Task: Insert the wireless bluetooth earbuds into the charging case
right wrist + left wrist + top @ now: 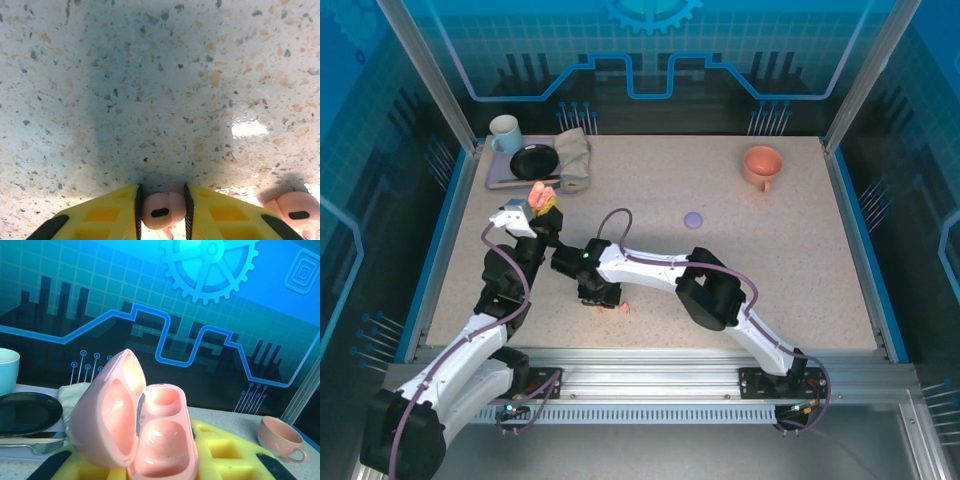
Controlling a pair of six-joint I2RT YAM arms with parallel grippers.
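Overhead view: we get the whole layout here. Farther back than the charging case (542, 190) sit a pale mug (505, 132), a black plate (534, 161) and a grey cloth (575, 155). Right of the case there's a small lilac disc (693, 218), then a pink cup (761, 165) way off right.

Left wrist view: this one shows what overhead can't. The case (150, 430) is hinged open, lid swung left, two wells facing us. A fork (30, 445) lies left of the case.

Left gripper (545, 203): yellow fingers (220, 450) clamped on the case from both sides.

Printing: the blue backdrop (150, 300) carries a gear graphic and a skyline outline, and that's what we can make out.

Right wrist view: close-up of the speckled table (160, 75), way more detail than overhead.

First earbud (161, 209): salmon pink, sitting right between the fingertips.

Right gripper (162, 216): nose-down at the table, right of the case and nearer the arm bases (602, 298). Its fingers are part open around the bud, not yet closed on it.

Other earbud (295, 211): also pink, on the table just outside the right-hand finger, and it looks like the pink speck overhead (623, 307).
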